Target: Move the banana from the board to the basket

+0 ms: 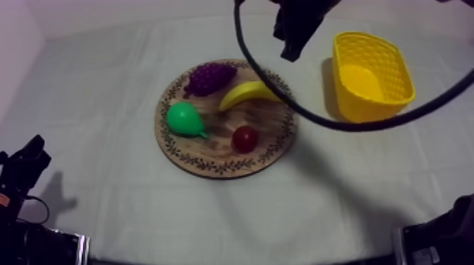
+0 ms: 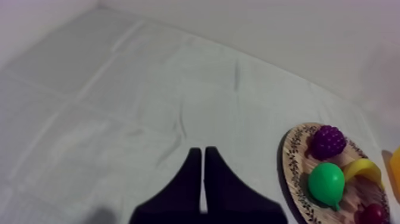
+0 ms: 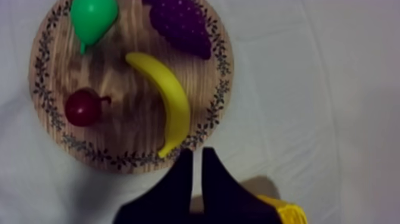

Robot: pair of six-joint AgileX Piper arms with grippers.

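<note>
Grey-white cloth (image 1: 106, 84) covers the whole table, creased but flat.

Round wooden board (image 1: 211, 168) sits mid-table with four toy fruits on it:
- banana (image 1: 247, 92) on the side nearest the yellow basket (image 1: 350, 99), lying flat and curved, one end close to the bunch of grapes (image 1: 209, 76), the other out at the patterned rim
- pear (image 1: 184, 118) on the far side from the basket
- small red fruit (image 1: 245, 138) between pear and banana, touching neither

You'll find the basket upright on the cloth, beside the board but apart from it. From above, nothing shows inside it.

Right gripper (image 3: 196, 154): the arm comes in from the upper right and hangs above the gap between board and basket. Its fingers lie together as a narrow wedge, gripping nothing. In its wrist view the tips sit over the board's rim, just beside the banana's outer end.

Left gripper (image 2: 203, 154): low at its own side over bare cloth, well away from the board. Fingers pressed together, nothing held.
</note>
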